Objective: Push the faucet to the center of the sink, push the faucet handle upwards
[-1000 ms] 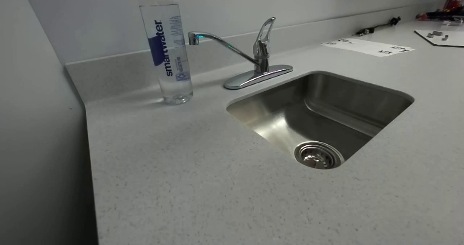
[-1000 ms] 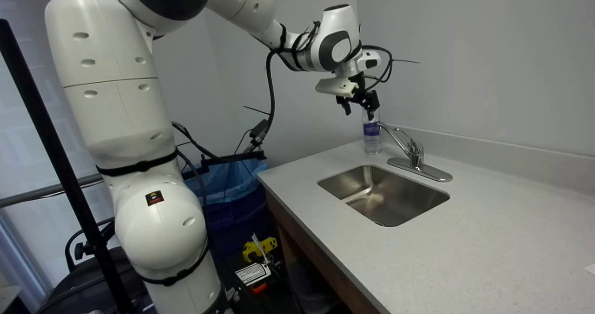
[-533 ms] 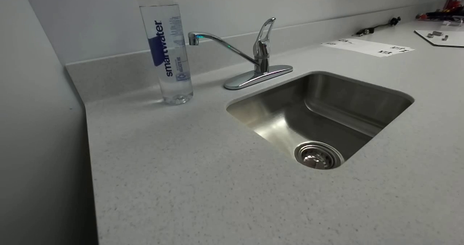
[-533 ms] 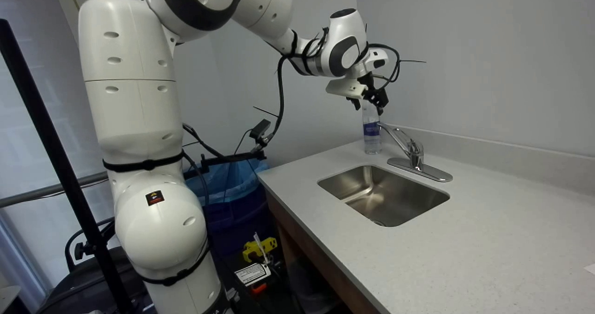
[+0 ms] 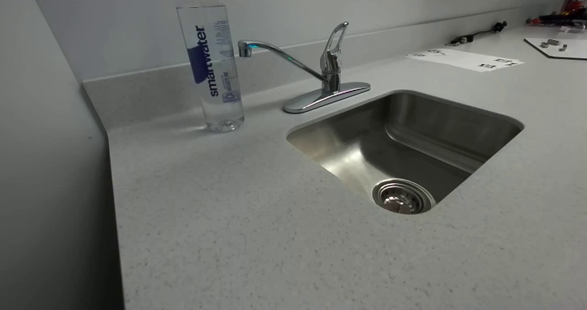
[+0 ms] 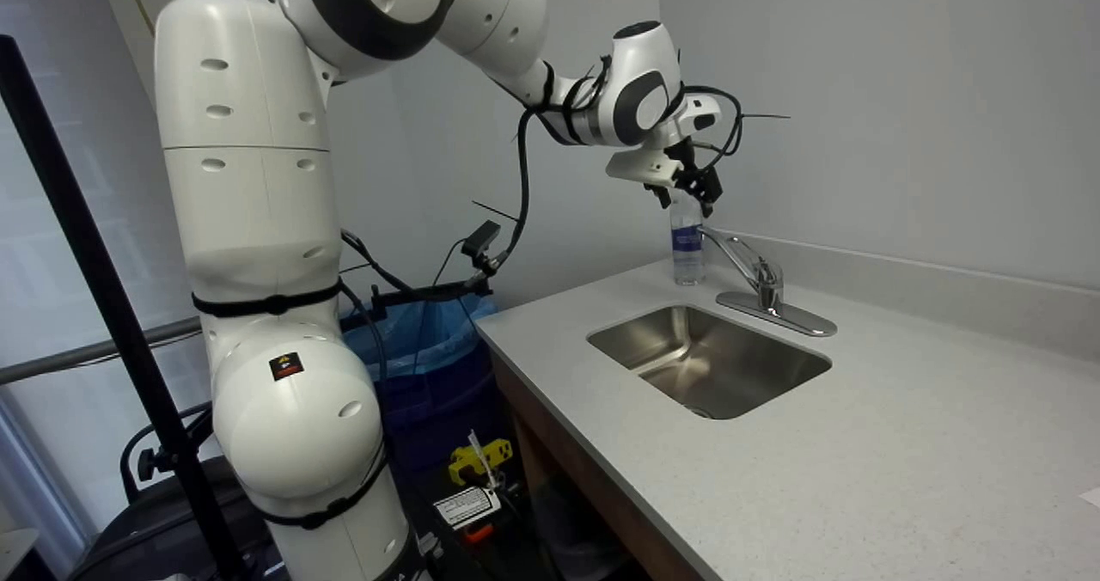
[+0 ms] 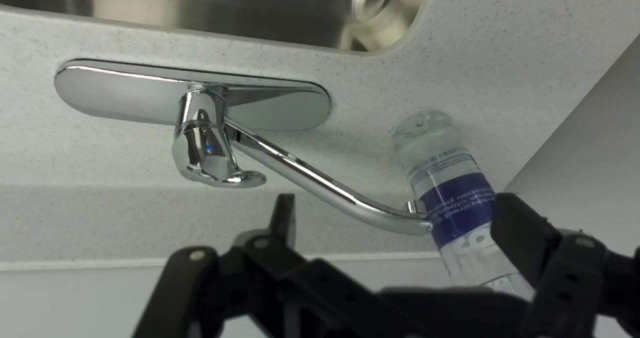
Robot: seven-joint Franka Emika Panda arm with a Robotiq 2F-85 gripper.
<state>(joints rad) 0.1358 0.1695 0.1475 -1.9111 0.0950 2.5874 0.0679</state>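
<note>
One faucet (image 5: 330, 81): upright on the speckled grey countertop (image 5: 220, 218), its base plate (image 5: 308, 101) just beside the sink (image 5: 445, 122); in an exterior view it stands between 10 and 11 o'clock from the sink's middle.
Spout (image 7: 325, 187): aims at 4 o'clock in the wrist view, out past the end of the base plate; its tip is just beside the water bottle (image 7: 457, 203), and whether they touch cannot be told.
Faucet handle (image 5: 331, 58): short chrome lever atop the faucet, pointing between 12 and 1 o'clock in an exterior view.
Gripper (image 6: 686, 206): hangs above the countertop, apart from the handle, between 10 and 11 o'clock from the faucet in an exterior view.
Jaws: parted wide; in the wrist view one finger (image 7: 283, 223) shows at 4 o'clock from the handle, its mate at 3 o'clock from the spout tip, partly in front of the bottle.
Drain (image 5: 403, 197): round, at 6 o'clock in the sink.
Water bottle (image 5: 211, 67): clear, upright, at 9 o'clock from the faucet in an exterior view.
Paper (image 5: 463, 60): flat, at 3 o'clock from the faucet in an exterior view.
</note>
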